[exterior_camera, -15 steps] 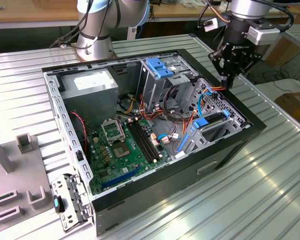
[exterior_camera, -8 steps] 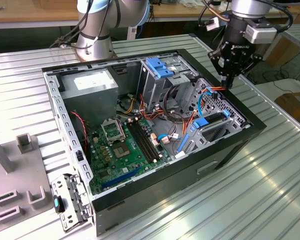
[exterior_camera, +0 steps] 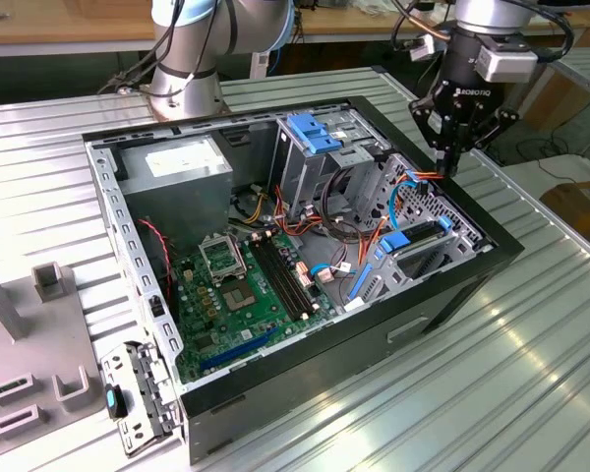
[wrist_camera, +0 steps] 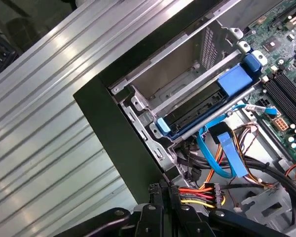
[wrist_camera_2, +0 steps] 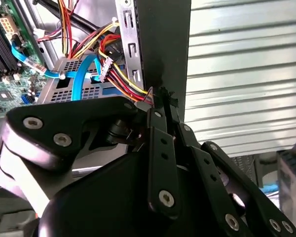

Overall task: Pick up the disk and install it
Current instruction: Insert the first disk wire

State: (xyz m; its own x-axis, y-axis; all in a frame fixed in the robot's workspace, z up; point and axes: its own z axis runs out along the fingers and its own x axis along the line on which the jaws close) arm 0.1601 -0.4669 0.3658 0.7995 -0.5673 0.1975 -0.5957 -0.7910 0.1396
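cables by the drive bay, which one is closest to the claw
The red, yellow and black wire bundle, right beside the claw; the flat blue cable lies farther in, by the drive cage.

There was one open computer case (exterior_camera: 374,346), with one green board (exterior_camera: 261,313) and one grey power box (exterior_camera: 177,167). There was one robot arm (exterior_camera: 187,49) with one gripper (exterior_camera: 450,165). There were two ridged metal tables (exterior_camera: 492,393).
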